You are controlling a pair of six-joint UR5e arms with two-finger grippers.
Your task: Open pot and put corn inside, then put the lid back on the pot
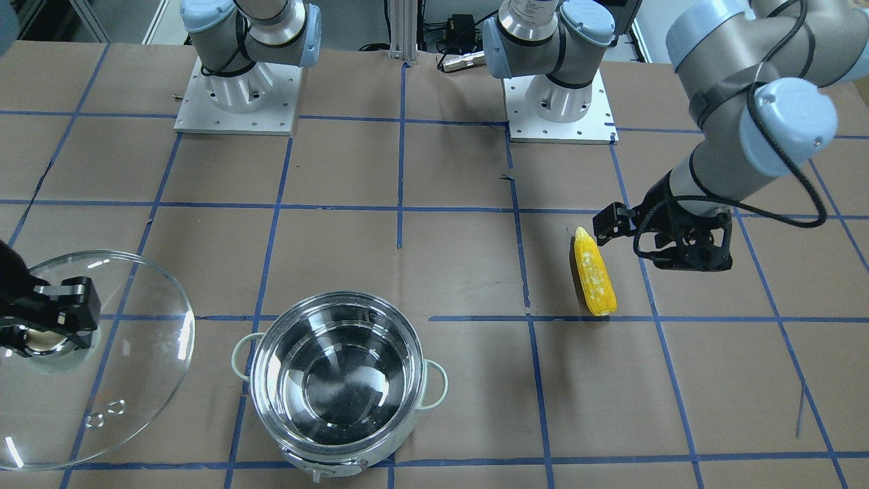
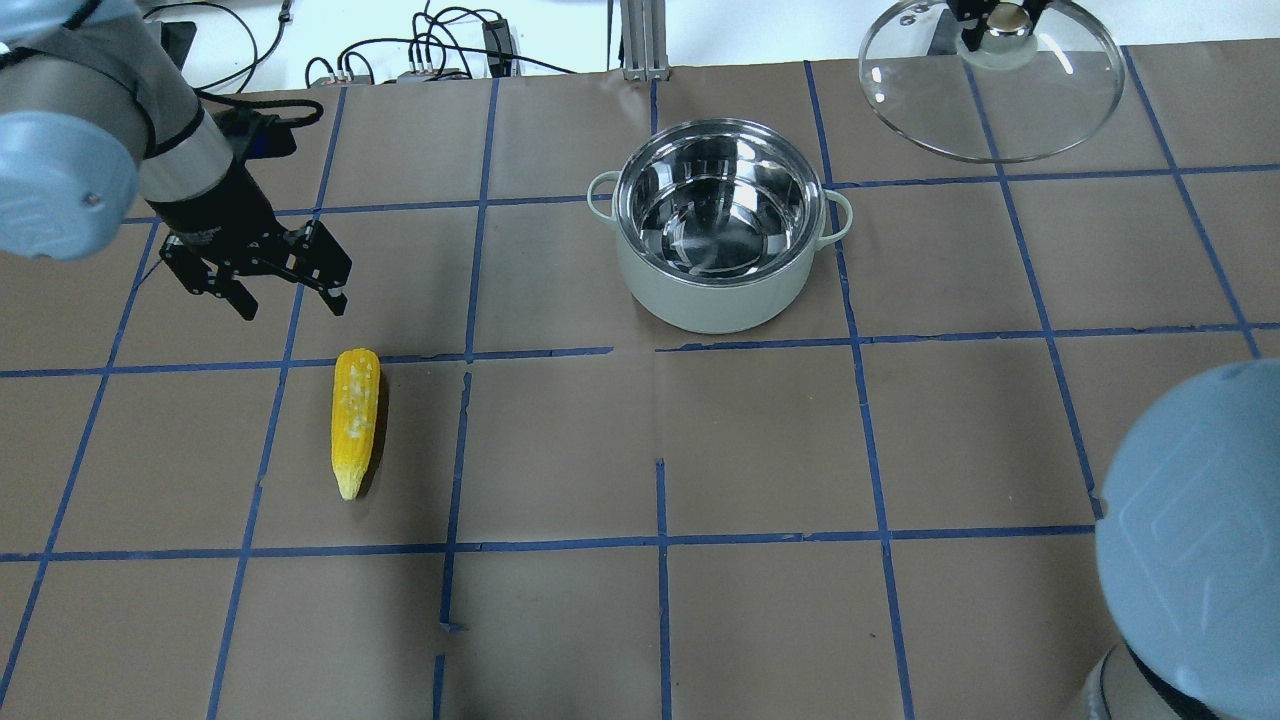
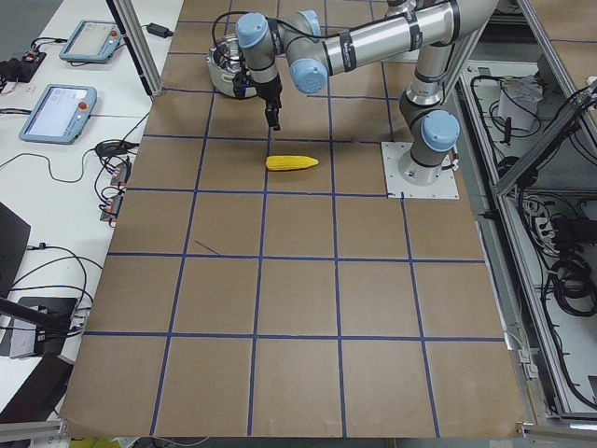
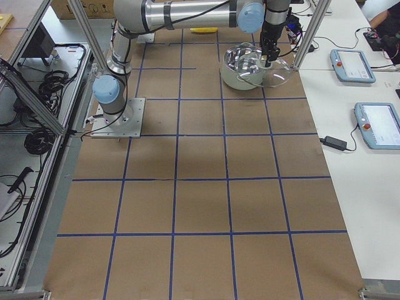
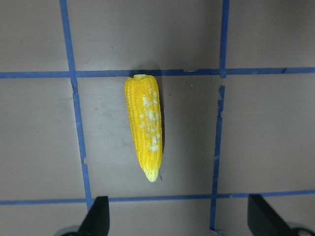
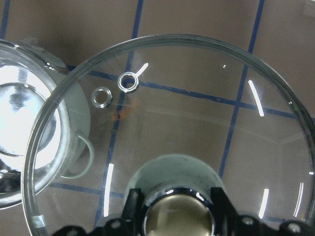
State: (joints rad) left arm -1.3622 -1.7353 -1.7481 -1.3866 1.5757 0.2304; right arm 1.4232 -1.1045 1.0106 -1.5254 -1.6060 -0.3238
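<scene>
**Overhead exterior view: lid off the pot, corn flat on the table**

So the left arm comes in from the upper left of the frame. Its forearm slants down toward the middle and its wrist is bent so the left gripper [image 2: 293, 306] points down at the table [image 2: 760, 450]. The claw is spread wide and holds nothing. It hangs just up-frame of the blunt end of the corn [image 2: 356, 420] without touching it. The corn lies flat in the lower left part of the view, pointed tip toward the bottom edge and lined up with the blue tape lines. In the left wrist view the cob sits dead centre, with both fingertips wide apart in the bottom corners.

The right arm's big elbow joint fills the lower right corner. Its right gripper [image 2: 1003, 20] is way up at the top right edge, pinching the centre knob of the lid [image 2: 1000, 110]. The right wrist view shows the fingers on either side of the knob, looking down through the glass. The lid is off to the side of the pot [image 2: 700, 300], not over the opening.

The pot sits open at upper centre, shiny inside, nothing in it.
</scene>
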